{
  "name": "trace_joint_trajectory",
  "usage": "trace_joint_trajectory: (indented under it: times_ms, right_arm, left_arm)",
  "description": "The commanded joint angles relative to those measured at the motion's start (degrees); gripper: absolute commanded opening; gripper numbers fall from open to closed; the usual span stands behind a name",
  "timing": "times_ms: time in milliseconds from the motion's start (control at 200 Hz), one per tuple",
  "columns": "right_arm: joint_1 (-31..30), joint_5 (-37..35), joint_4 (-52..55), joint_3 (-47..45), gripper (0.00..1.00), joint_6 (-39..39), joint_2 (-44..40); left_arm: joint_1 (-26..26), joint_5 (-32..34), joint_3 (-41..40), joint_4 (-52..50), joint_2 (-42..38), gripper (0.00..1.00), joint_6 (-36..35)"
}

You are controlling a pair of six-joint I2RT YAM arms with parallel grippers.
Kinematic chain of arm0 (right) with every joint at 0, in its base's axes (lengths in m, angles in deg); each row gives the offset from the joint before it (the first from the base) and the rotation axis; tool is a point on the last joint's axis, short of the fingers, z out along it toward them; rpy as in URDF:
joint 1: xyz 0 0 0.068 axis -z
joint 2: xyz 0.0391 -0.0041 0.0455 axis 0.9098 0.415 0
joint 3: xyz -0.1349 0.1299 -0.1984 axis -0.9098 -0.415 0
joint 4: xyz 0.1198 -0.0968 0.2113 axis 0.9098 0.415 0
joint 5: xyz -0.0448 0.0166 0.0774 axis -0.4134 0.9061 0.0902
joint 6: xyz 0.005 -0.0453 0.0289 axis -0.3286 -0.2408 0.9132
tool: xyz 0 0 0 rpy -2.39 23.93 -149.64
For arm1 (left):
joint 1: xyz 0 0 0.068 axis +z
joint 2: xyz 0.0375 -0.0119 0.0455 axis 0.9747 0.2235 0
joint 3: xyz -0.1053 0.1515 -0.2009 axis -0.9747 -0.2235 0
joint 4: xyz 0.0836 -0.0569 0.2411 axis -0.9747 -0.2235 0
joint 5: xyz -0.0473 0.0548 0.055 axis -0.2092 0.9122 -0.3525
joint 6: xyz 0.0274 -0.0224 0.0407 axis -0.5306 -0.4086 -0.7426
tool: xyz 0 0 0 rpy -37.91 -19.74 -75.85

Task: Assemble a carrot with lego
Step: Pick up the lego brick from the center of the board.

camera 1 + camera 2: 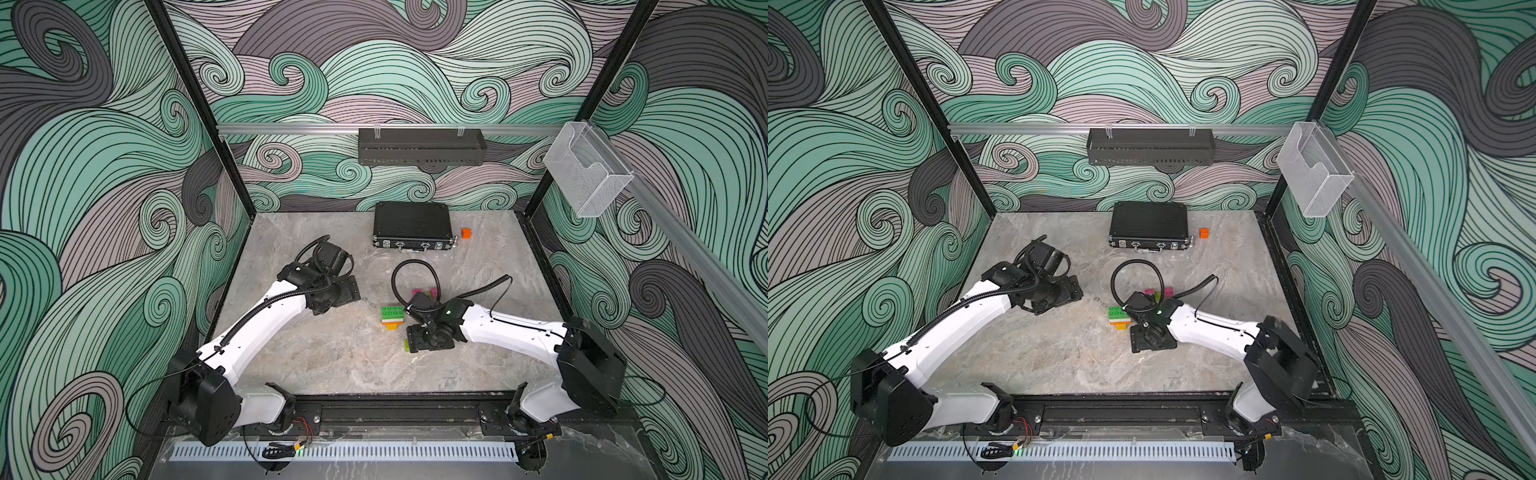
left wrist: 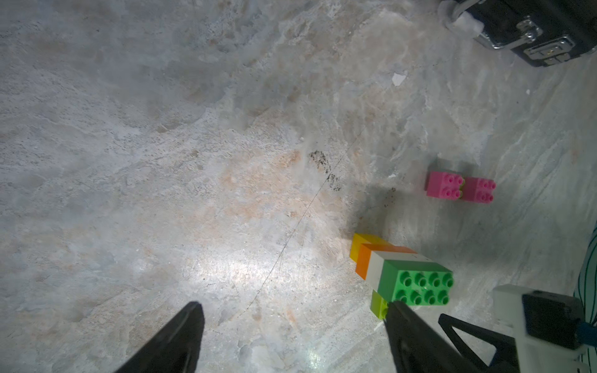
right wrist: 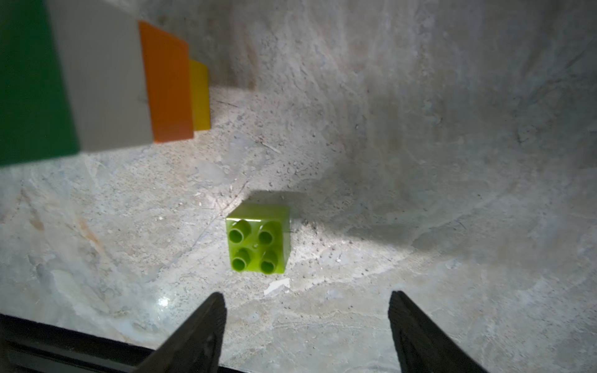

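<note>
The part-built carrot (image 1: 392,318) stands upright mid-table: dark green, white, orange and yellow lego joined in a stack (image 2: 400,268). Two pink bricks (image 2: 458,189) stand side by side behind it with a lime piece between them. A loose lime brick (image 3: 258,240) sits studs-up on the table, just ahead of my right gripper (image 3: 307,294), which is open and empty above it. My left gripper (image 2: 293,305) hangs open and empty over bare table, left of the carrot. In both top views the right wrist (image 1: 1152,336) hides most of the lime brick.
A flat black case (image 1: 411,226) lies at the back of the table, a small plain orange cube (image 1: 466,234) beside it. A black basket (image 1: 419,146) hangs on the back wall and a clear holder (image 1: 586,174) on the right rail.
</note>
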Motion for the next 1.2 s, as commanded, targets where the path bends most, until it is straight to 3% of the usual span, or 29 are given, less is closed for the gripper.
trace_joint_trajectory:
  times_ms: [0, 245, 710, 1031, 1196]
  right_arm:
    - [-1.49, -3.81, -0.31, 2.9, 0.75, 0.59, 2.77]
    - [-2.55, -4.11, 0.97, 6.11, 0.67, 1.08, 8.5]
    - [-2.74, -3.0, 0.82, 7.16, 0.48, 1.3, 12.11]
    - [-2.65, -2.45, 1.57, 7.15, 0.17, 1.9, 11.55]
    - [-2.14, -1.51, 8.02, 8.84, 0.08, 3.56, 5.5]
  left_arm:
    - [3.03, -3.19, -2.49, 2.57, -2.35, 0.87, -1.81]
    - [7.8, -7.56, -7.81, 4.55, -3.09, 0.85, -2.65]
    - [11.48, -11.52, -8.22, 2.27, -1.63, 0.82, -4.35]
    - [12.0, -12.07, -9.15, 2.63, -2.12, 0.81, -4.53]
    - [12.2, -12.17, -9.53, 3.24, -1.87, 0.8, -4.92]
